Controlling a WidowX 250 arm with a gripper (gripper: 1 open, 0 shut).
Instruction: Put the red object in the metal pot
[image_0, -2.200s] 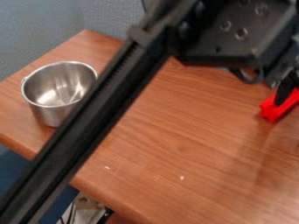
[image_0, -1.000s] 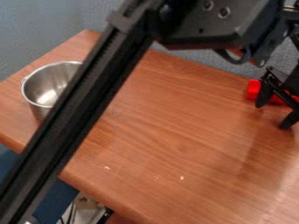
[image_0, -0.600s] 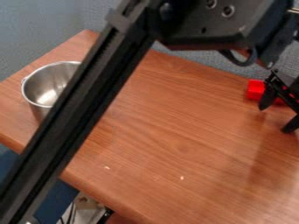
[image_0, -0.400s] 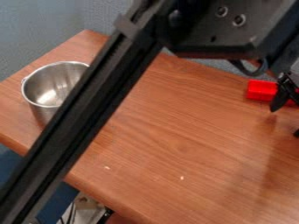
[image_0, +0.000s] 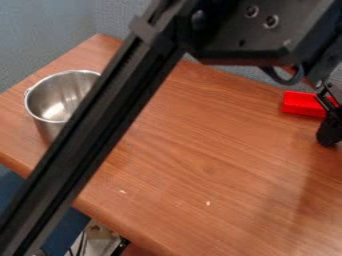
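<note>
The red object (image_0: 298, 101), a small flat red block, lies on the wooden table at the right, its right end close to the dark fingers (image_0: 329, 125). My gripper (image_0: 325, 108) is at the right edge of the view, partly cut off, and looks shut just beside that end of the block. The metal pot (image_0: 62, 102) stands far off at the table's left end, shiny and empty. My black arm (image_0: 120, 130) crosses the view diagonally and hides part of the pot's right rim.
The wooden table (image_0: 201, 150) has its front edge running along the lower left, with a drop beyond it. A grey-blue wall stands behind the table. The arm's bulky black head (image_0: 254, 30) fills the top of the view.
The gripper has come down on the near side of the red block's right end and its fingers have closed together. The block has stayed in about the same place; the pot has not moved.
</note>
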